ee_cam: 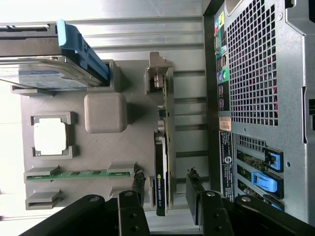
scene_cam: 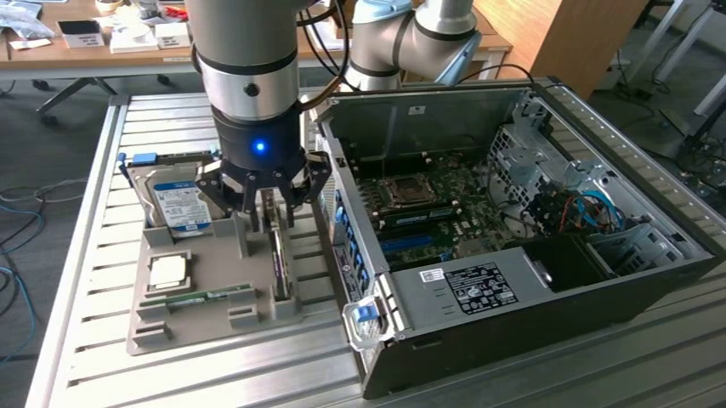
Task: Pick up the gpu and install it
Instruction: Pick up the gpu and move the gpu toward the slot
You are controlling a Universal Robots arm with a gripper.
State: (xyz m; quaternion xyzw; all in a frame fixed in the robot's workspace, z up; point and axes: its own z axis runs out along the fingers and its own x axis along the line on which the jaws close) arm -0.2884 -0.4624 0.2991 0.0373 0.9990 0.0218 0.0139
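Exterior view, left of centre: the gripper (scene_cam: 269, 214) hung open, straddling the gpu (scene_cam: 279, 263), which stood on edge in the grey tray (scene_cam: 170, 330). The card was probably light, stiff and fragile, best pinched across its flat faces.

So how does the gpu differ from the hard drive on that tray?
The gpu stands on its thin edge; the hard drive rests tilted, label face showing. The gpu is thin and dark; the hard drive thicker, silver. The open end effector straddles the gpu, not the hard drive. Both sit in the grey tray.
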